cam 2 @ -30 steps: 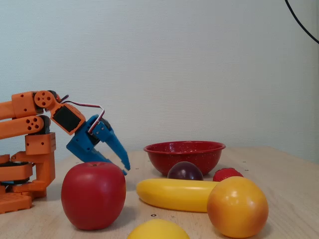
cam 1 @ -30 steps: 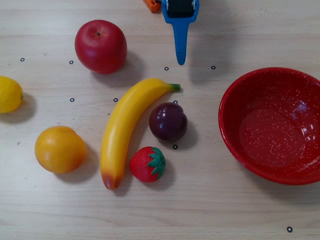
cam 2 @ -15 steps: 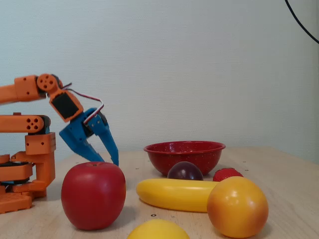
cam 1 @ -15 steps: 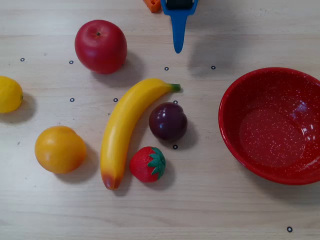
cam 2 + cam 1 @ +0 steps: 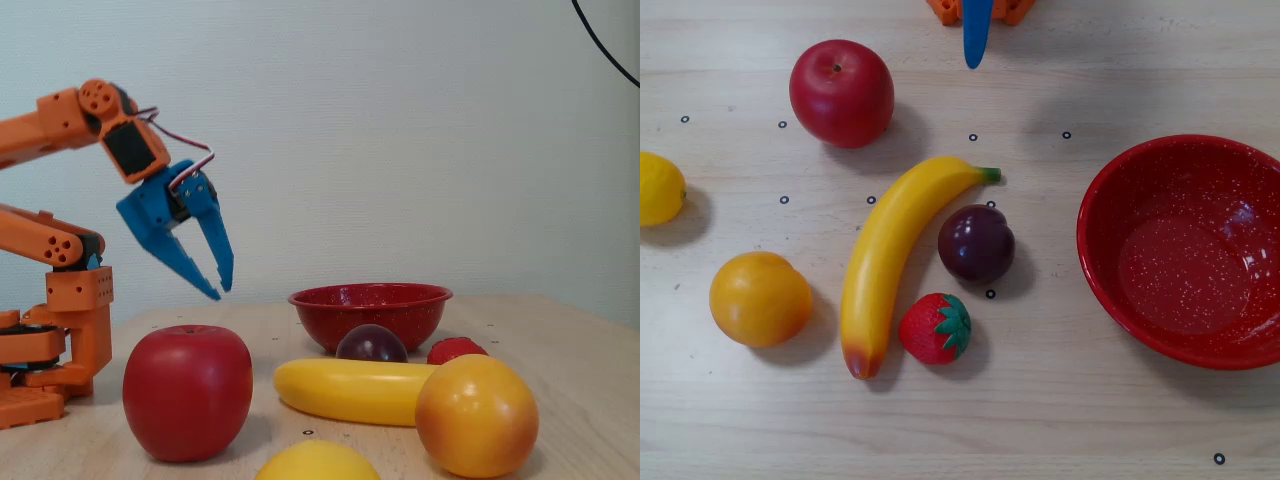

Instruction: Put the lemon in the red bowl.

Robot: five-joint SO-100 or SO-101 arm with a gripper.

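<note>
One lemon (image 5: 660, 188) sitting at left edge of overhead view, untouched, far across frame from one red bowl (image 5: 1110, 290) lying empty at right. One gripper (image 5: 216, 286) hanging in air at upper left of fixed view, fingers slightly parted, holding nothing. Between them: one apple (image 5: 841, 92), banana (image 5: 888, 258), plum (image 5: 976, 243), strawberry (image 5: 936, 328), orange (image 5: 760, 298).

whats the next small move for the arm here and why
Probably swing the blue gripper toward the small bright-yellow lemon at the overhead view's left edge. The gripper hangs open and empty above the table, and the large speckled red bowl is empty.
</note>
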